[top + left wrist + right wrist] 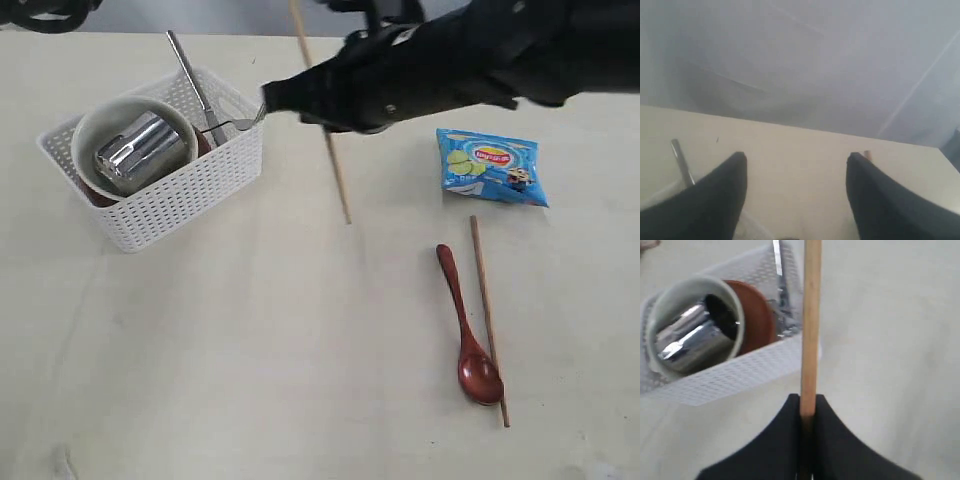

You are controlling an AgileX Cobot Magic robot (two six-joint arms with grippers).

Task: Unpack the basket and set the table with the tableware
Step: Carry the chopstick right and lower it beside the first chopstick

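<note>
Basket [160, 205] sits on the table [250, 350], upper left in the exterior view. In it: a bowl [100, 125] with a steel cup [140, 150] lying inside, a red-brown plate [757, 310] tucked against the bowl, and steel cutlery [192, 75] leaning on the wall. A spoon [468, 330] and a chopstick [489, 320] lie side by side on the right, with a snack packet [492, 165] beyond them. The table is pale cream with faint grain; a grey wall [790, 60] stands behind.

The right arm stretches across from the upper right toward the basket. The right gripper [807, 407] is pinched on a second chopstick [337, 180], steeply tilted; cannot tell whether its low end touches the table. The left gripper [797, 165] has its jaws wide apart, nothing between them.
</note>
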